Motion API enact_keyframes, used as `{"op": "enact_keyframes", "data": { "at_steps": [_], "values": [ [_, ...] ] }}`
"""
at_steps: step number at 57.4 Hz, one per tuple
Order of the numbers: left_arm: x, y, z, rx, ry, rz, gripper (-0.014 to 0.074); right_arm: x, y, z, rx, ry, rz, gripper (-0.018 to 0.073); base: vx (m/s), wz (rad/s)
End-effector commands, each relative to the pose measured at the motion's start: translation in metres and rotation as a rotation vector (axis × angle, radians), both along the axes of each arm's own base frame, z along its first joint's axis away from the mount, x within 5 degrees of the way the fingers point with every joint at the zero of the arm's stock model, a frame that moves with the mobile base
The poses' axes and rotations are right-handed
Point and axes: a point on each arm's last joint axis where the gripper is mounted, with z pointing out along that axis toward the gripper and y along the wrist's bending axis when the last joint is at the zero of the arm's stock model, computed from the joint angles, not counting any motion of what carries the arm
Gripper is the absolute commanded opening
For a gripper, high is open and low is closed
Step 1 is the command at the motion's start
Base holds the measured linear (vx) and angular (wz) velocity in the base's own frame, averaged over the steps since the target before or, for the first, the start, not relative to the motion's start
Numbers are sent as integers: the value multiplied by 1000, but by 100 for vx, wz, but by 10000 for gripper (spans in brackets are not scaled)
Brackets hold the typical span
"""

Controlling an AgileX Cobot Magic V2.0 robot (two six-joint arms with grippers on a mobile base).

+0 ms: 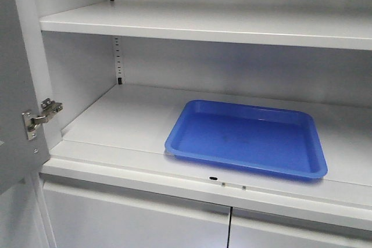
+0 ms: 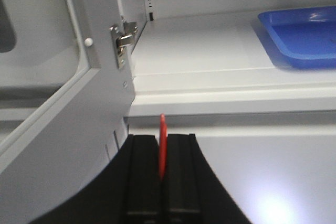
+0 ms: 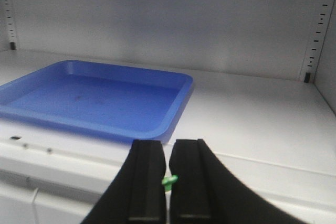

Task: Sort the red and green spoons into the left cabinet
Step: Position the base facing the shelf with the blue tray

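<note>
The left cabinet (image 1: pixel 133 120) stands open, light grey inside, with a blue tray (image 1: pixel 250 137) lying on its lower shelf. In the left wrist view my left gripper (image 2: pixel 163 140) is shut on the red spoon (image 2: pixel 163 145), whose thin red end sticks up between the black fingers, in front of the shelf's front edge and below it. The right wrist view has my right gripper (image 3: pixel 168 148) shut on the green spoon (image 3: pixel 169 181), only a small green piece showing between the fingers, just in front of the blue tray (image 3: pixel 94 98). Neither gripper shows in the front view.
The open cabinet door (image 2: pixel 63 103) with its metal hinge (image 2: pixel 122 39) stands close on the left of the left gripper. An upper shelf (image 1: pixel 209 24) runs above the tray. Closed lower doors (image 1: pixel 139 219) sit beneath the shelf lip.
</note>
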Motion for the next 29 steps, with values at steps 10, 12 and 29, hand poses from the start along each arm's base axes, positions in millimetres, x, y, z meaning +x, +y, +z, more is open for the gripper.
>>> {"op": "enact_keyframes", "data": {
  "at_steps": [10,12,29],
  "values": [
    [0,-3,16,-34,-88,-32,-7,0,3,17,-13,-97,33,-3,29,-13],
    [0,-3,16,-34,-88,-32,-7,0,3,17,-13,-97,33,-3,30,-11],
    [0,-3,16,-34,-88,-32,-7,0,3,17,-13,-97,33,-3,28,-19]
  ]
}}
